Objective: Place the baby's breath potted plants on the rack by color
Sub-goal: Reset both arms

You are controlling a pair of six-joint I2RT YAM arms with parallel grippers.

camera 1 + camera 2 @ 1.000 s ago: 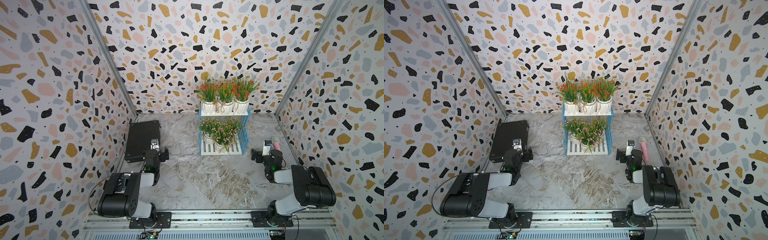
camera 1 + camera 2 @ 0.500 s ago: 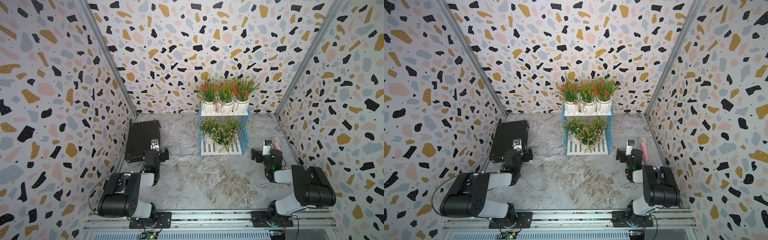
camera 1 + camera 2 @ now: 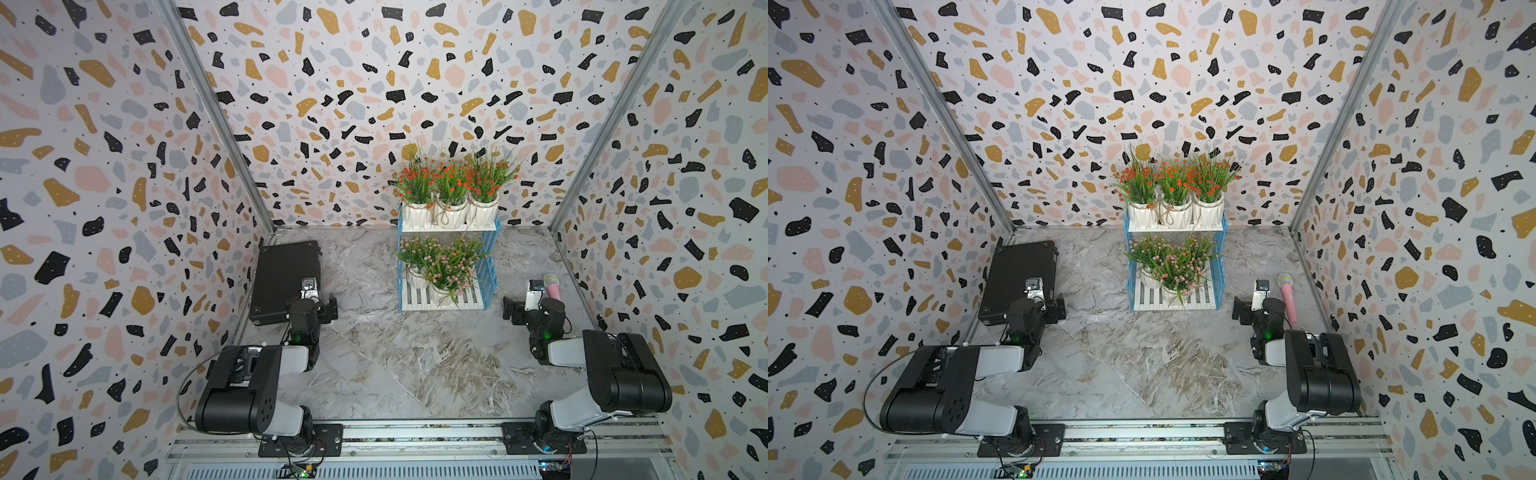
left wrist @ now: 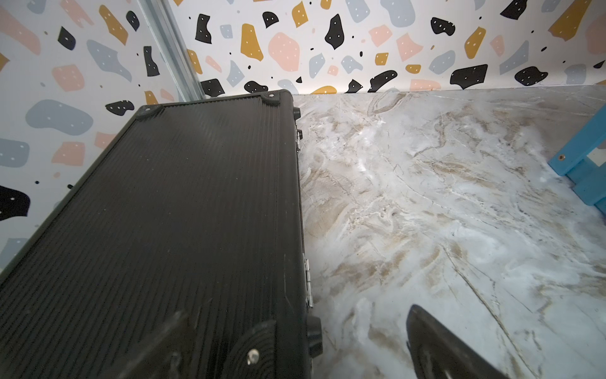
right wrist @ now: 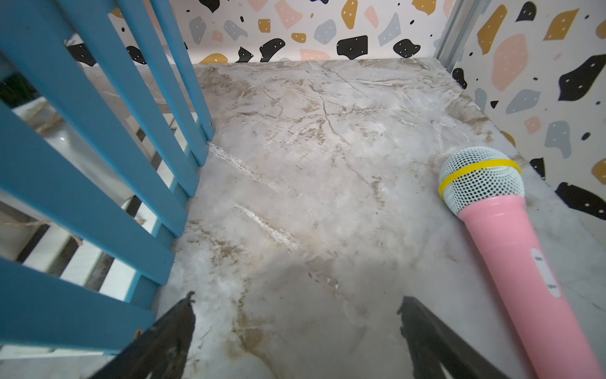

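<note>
The rack stands at the back middle of the marble floor. Three baby's breath potted plants with red-orange flowers line its top shelf in white pots. Pink-flowered plants crowd the lower shelf, their pots partly hidden by leaves. My left gripper rests low, left of the rack, open and empty, over the black case's near corner. My right gripper rests low beside the rack's blue side slats, open with bare floor between its fingers.
A black ribbed flat case lies along the left wall. A pink toy microphone lies by the right wall, just beside my right gripper. Patterned walls close in three sides.
</note>
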